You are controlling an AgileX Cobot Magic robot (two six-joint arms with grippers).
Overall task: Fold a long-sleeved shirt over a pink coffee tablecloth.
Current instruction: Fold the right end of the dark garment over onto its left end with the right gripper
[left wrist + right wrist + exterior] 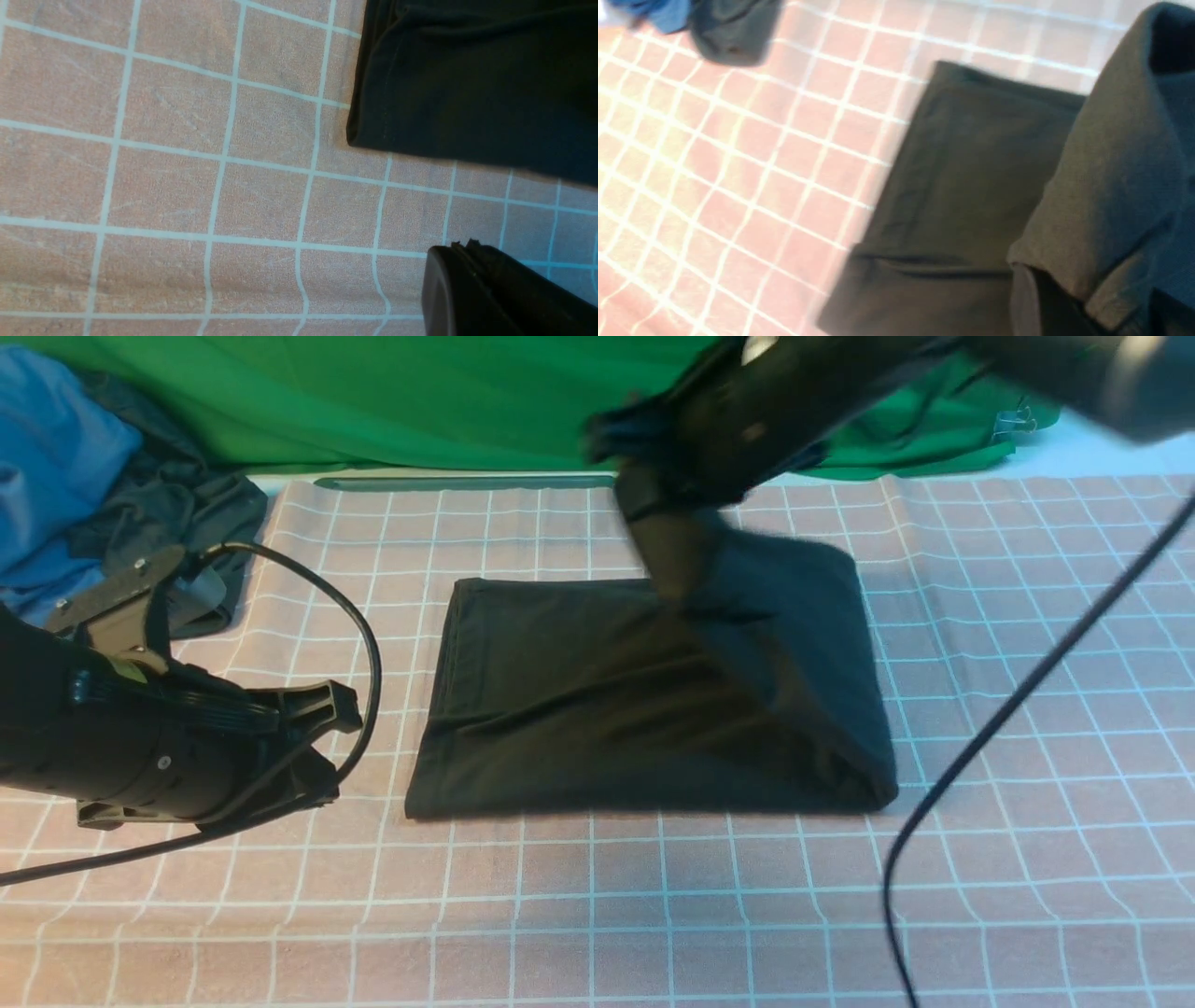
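The long-sleeved shirt (579,709) lies as a black folded rectangle in the middle of the pink coffee tablecloth (653,915); no print shows. My right gripper (632,492) is shut on the shirt's right-hand part and holds it raised as a sloping flap (794,644) above the flat part. In the right wrist view that flap (1111,186) drapes over the right gripper (1064,298), with the flat layer (971,177) below. My left gripper (336,709) hovers shut and empty to the left of the shirt. In the left wrist view its closed tip (460,247) sits just off the shirt's corner (467,84).
A blue garment (47,457) and a dark grey garment (177,513) are heaped at the back left. A green backdrop cloth (420,392) hangs behind. A black cable (1008,709) crosses the right side, and another (369,635) loops by the left arm.
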